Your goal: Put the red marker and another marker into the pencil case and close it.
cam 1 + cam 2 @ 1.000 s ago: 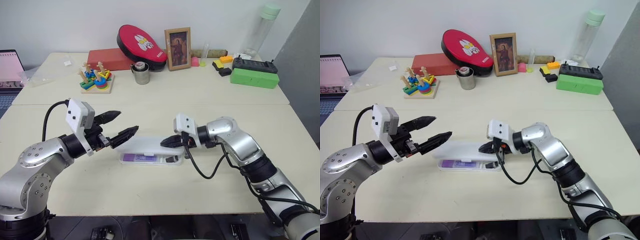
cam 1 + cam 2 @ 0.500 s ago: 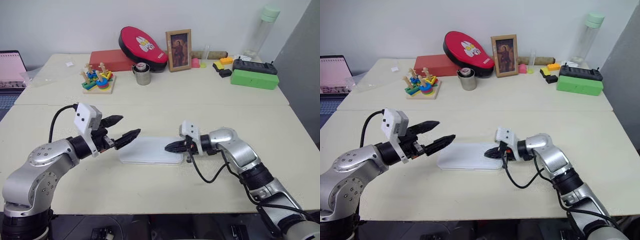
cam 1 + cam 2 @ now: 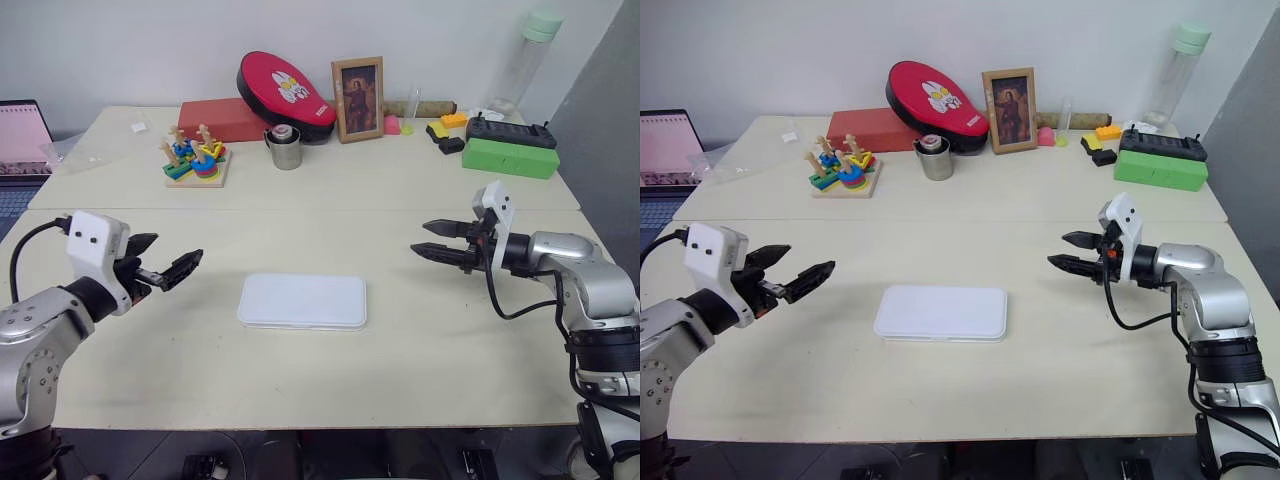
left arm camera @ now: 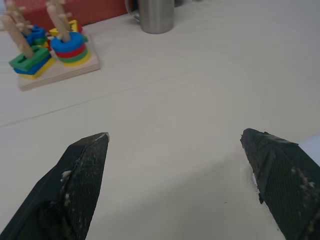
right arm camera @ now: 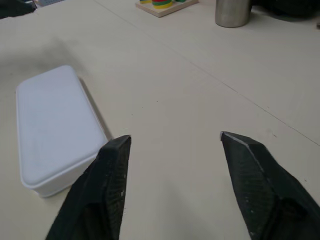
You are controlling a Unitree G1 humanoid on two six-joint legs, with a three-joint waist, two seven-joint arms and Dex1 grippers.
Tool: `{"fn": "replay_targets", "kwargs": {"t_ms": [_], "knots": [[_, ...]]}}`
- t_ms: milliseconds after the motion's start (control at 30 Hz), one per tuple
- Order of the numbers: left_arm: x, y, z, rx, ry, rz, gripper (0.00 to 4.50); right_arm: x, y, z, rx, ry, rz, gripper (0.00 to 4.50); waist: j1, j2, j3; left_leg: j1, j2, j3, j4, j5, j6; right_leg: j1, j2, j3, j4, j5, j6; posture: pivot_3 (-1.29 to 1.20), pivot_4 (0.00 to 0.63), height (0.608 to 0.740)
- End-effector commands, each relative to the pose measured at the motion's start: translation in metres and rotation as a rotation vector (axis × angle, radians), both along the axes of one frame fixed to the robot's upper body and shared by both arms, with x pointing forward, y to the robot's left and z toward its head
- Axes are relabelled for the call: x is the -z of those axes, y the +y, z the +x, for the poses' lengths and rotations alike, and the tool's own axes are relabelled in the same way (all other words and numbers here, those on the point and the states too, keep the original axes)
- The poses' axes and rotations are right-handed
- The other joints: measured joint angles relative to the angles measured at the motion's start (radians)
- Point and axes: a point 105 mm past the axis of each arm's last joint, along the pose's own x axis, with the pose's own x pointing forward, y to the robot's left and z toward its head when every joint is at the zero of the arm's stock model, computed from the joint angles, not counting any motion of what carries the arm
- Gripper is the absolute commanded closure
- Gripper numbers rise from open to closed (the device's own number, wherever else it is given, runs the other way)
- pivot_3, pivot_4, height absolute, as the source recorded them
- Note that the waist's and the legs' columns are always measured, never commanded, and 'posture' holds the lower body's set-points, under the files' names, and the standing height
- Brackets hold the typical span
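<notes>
The white pencil case [image 3: 303, 301] lies flat in the middle of the near table with its lid down. The red marker and the other marker are hidden from view. My left gripper [image 3: 178, 246] hovers open to the left of the case, well apart from it, nothing between its fingers. My right gripper [image 3: 419, 237] hangs open to the right of the case, also clear of it and empty. The right wrist view shows the case [image 5: 55, 127] beyond one black finger [image 5: 102, 185]. In the left wrist view a white corner of the case [image 4: 311, 145] peeks past one finger.
Along the far table stand a wooden stacking toy [image 3: 192, 160], a metal cup [image 3: 284, 148], a red box [image 3: 222, 118], a picture frame [image 3: 357, 98], a green box [image 3: 508, 156] and a tall bottle [image 3: 527, 55]. A laptop [image 3: 20, 138] sits at the far left.
The case's lid came down and now covers the inside. Both arms drew outward from the case, left arm leftward, right arm rightward. The right gripper went from shut to open.
</notes>
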Motion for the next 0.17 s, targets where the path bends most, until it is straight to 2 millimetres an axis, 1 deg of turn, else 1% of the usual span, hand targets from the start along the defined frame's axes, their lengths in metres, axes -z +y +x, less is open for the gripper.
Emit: {"fn": "replay_targets", "kwargs": {"t_ms": [33,67,133,167], "knots": [[-0.0124,0.0288,-0.0095,-0.081,-0.032,0.058,0.00,-0.0133,-0.0135,-0.0030,0.014,-0.042,0.002,0.55,0.000,0.000,0.000,0.000,0.000,0.000,0.000,0.000,0.000,-0.001,0.000,0.000,0.000,0.000,0.000,0.00,0.150,0.740],[-0.0135,0.0327,-0.0117,-0.090,-0.032,0.063,0.00,-0.0135,-0.0132,-0.0050,0.006,-0.038,-0.006,0.21,-0.001,0.000,0.000,-0.001,0.000,0.000,0.000,0.000,0.000,-0.001,0.000,0.000,0.000,0.000,0.000,0.00,0.150,0.740],[-0.0150,0.0355,-0.0156,-0.091,-0.034,0.057,0.00,-0.0138,-0.0087,-0.0098,-0.019,-0.037,-0.014,0.04,0.000,0.000,0.000,-0.001,0.000,0.000,0.000,0.000,0.000,-0.001,0.000,0.000,0.000,0.000,0.000,0.00,0.150,0.740],[-0.0108,0.0349,-0.0167,-0.084,-0.016,0.066,0.00,-0.0133,-0.0067,-0.0108,-0.026,-0.037,-0.019,0.04,0.000,0.000,0.000,-0.001,0.000,0.000,0.000,0.000,0.000,-0.001,0.000,0.000,0.000,0.000,0.000,0.00,0.150,0.740]]}}
